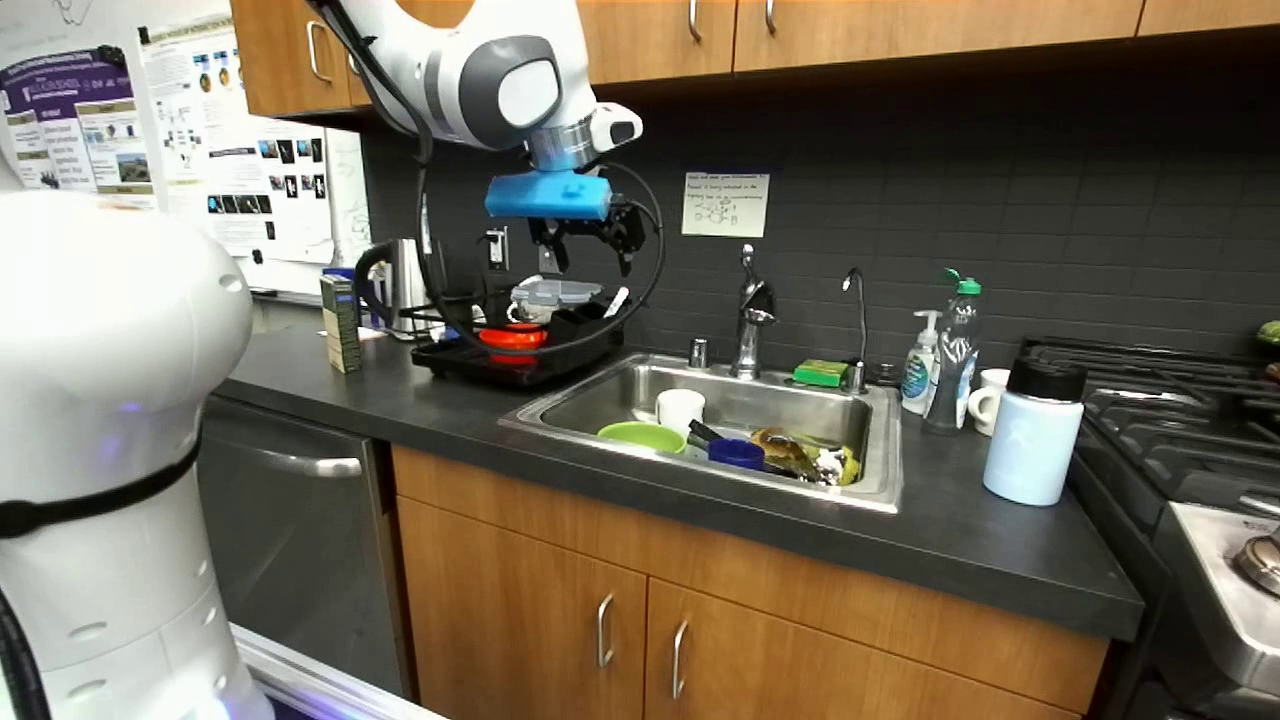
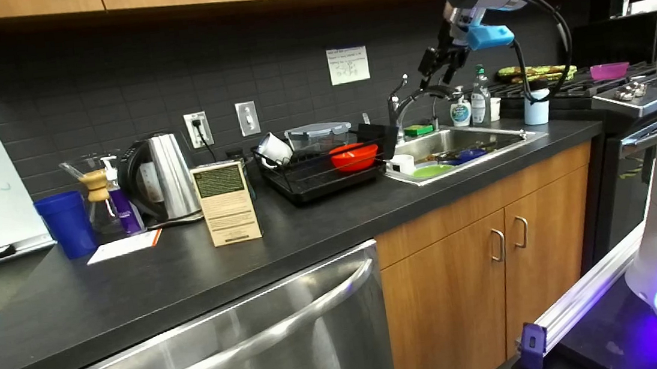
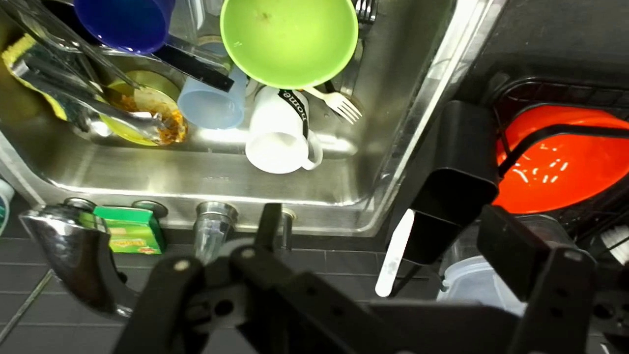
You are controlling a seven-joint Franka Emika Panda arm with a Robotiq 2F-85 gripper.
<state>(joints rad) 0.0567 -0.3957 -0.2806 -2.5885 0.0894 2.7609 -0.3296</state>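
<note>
My gripper (image 1: 594, 268) hangs in the air above the counter, open, its fingers wide apart with nothing between them. In the wrist view its fingers (image 3: 269, 226) frame a white-handled utensil (image 3: 395, 253) standing in a black holder (image 3: 467, 130), some way below. Beside that lies an orange-red bowl (image 3: 565, 157) in the dish rack (image 2: 305, 191). The steel sink (image 3: 221, 172) holds a white mug (image 3: 277, 140) standing upright, a lime-green bowl (image 3: 290, 42), a dark blue cup (image 3: 125, 24), a pale blue cup (image 3: 211, 105), a fork (image 3: 344, 105) and a yellow dish with food remains (image 3: 132, 123).
A faucet (image 1: 750, 315) rises behind the sink, close to a green sponge box (image 1: 820, 373). Soap bottles (image 1: 950, 350) and a light blue flask (image 1: 1030, 440) stand right of it. A kettle (image 2: 174, 175) and a carton (image 2: 226, 203) stand by the rack. Cabinets (image 1: 900, 30) hang overhead.
</note>
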